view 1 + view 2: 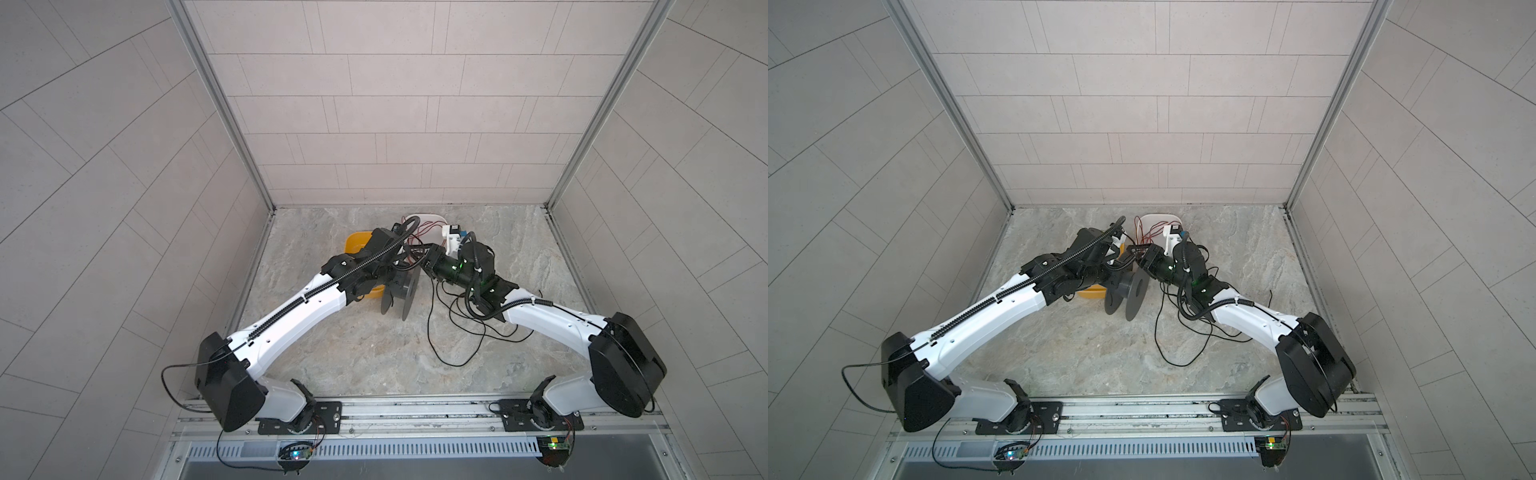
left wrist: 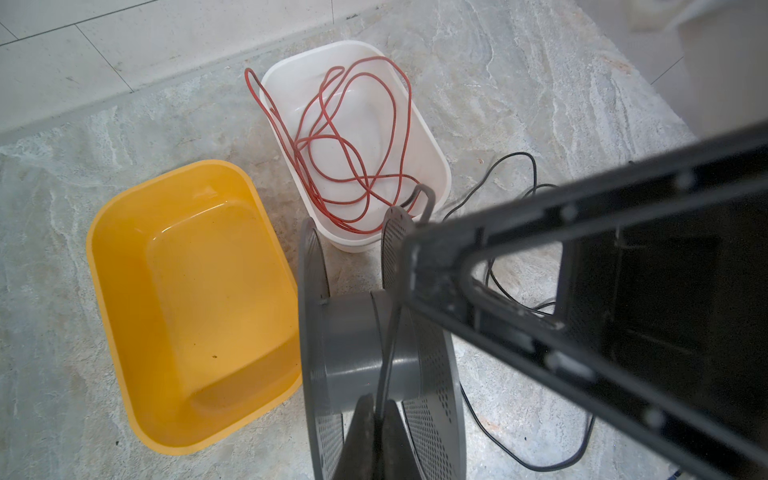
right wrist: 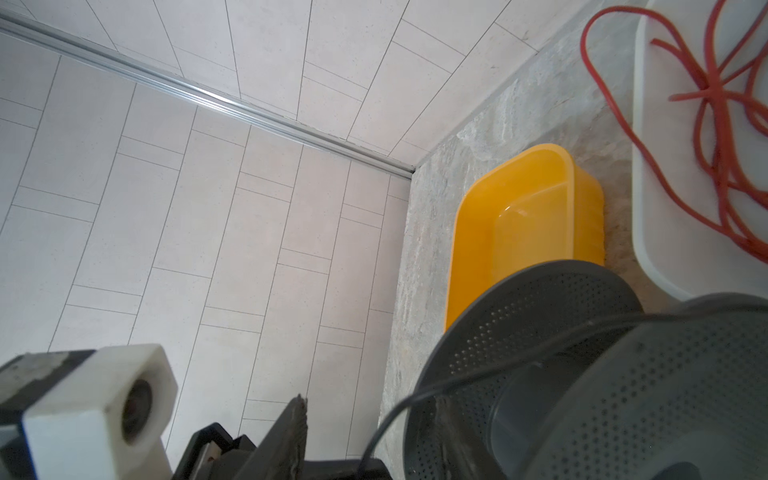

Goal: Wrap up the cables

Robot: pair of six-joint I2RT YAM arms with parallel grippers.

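Between left gripper (image 2: 377, 415) fingers, black cable (image 2: 389, 353) pinched over spool (image 2: 353, 332) hub; right gripper (image 3: 370, 415), jaws apart around cable, must feed slack evenly.

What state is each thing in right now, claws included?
left claw: shut on the black cable.
right claw: open, beside the spool.
black cable: mostly loose on the table, one strand over the spool hub.
spool: standing on its flanges, nearly bare.
yellow tub: empty.
white tub: holds the red wire.
red wire: loosely coiled, one loop over the rim.
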